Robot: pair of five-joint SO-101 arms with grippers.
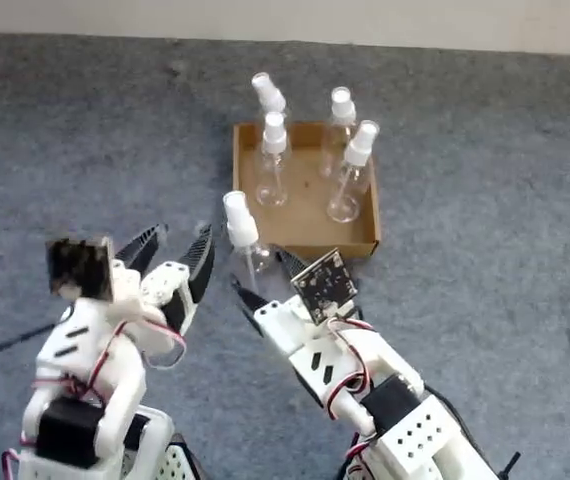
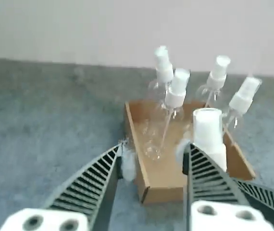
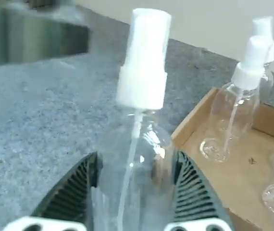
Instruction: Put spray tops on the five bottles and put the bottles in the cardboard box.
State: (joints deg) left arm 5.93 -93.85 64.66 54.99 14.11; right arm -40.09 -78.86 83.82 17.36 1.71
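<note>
High view, left to right: the left gripper (image 1: 175,252) has its jaws apart around nothing. The right gripper (image 1: 262,275) is clamped on the fifth bottle (image 1: 243,232), which is upright with its spray top fitted, just outside the cardboard box (image 1: 305,247). Four capped bottles (image 1: 272,165) stand inside the box.

We see each bottle (image 1: 272,182) clear, its spray top (image 1: 275,130) white; cardboard box (image 1: 361,244) brown, carpet (image 1: 485,150) mottled grey — arms (image 1: 85,360) white, fingers (image 1: 202,262) black and ribbed.
</note>
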